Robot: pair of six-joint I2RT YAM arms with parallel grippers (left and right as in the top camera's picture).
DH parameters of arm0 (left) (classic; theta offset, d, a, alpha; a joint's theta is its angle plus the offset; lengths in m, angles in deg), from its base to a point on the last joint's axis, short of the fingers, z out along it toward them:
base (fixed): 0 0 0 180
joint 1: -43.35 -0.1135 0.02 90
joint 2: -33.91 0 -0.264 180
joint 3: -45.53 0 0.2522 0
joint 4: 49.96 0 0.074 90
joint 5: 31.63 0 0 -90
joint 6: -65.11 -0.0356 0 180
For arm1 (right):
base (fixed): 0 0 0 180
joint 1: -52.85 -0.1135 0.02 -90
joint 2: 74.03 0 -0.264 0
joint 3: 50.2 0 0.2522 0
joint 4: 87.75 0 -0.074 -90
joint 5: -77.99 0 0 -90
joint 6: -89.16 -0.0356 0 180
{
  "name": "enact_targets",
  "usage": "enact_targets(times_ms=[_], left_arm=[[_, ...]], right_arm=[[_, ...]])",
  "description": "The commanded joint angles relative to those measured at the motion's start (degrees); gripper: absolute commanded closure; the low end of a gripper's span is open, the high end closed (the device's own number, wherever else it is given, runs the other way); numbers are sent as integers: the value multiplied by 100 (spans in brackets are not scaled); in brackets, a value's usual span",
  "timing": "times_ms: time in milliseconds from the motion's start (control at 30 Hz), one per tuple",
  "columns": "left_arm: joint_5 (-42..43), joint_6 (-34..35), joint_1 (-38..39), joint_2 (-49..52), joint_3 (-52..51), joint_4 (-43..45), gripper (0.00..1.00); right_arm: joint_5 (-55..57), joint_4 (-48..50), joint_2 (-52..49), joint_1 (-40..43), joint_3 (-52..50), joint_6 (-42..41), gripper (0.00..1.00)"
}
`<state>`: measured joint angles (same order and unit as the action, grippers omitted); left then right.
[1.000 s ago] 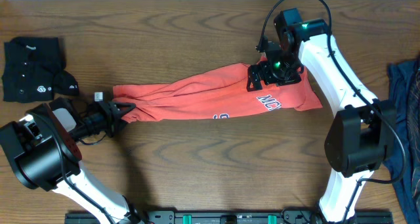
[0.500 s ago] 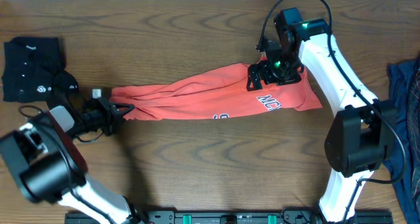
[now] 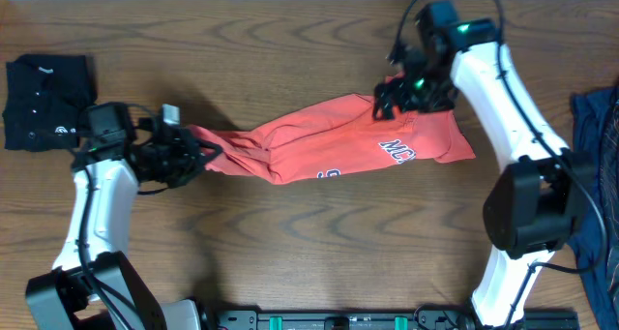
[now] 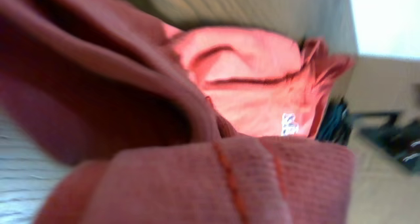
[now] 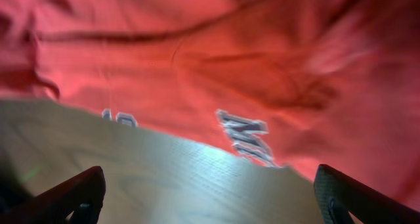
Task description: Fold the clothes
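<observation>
Overhead: straight down on counter (image 3: 290, 233), far, whole T-shirt (image 3: 329, 146) framed. Left wrist: against T-shirt hem, blurred. Right wrist: close above its lettering (image 5: 246, 138). All share T-shirt.

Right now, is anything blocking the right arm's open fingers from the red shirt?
Nothing visible. The right fingers hang open over the edge of the red T-shirt, with only air between.
</observation>
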<state>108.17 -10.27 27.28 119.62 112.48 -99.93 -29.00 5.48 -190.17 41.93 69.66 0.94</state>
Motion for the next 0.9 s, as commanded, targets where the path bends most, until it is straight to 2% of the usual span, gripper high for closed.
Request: enact_targets(times_ms=[0, 133, 300, 500, 733, 867], left_arm=[[-291, 7, 413, -33, 74, -85, 93], [-586, 48, 942, -33, 85, -61, 92], [-728, 74, 1434, -33, 146, -59, 93], [-748, 118, 1989, -33, 227, 28, 93], [-922, 382, 2881, -22, 284, 520, 93], [-1329, 767, 3342, 83, 284, 730, 90]], right_arm=[[131, -245, 155, 452, 841, 50, 1], [131, -796, 155, 850, 1784, 98, 1], [131, -1325, 155, 1113, 2481, 175, 1], [131, -1519, 155, 1167, 2693, 197, 1], [129, -1578, 155, 1154, 2693, 197, 1], [116, -1620, 155, 1154, 2693, 197, 1]])
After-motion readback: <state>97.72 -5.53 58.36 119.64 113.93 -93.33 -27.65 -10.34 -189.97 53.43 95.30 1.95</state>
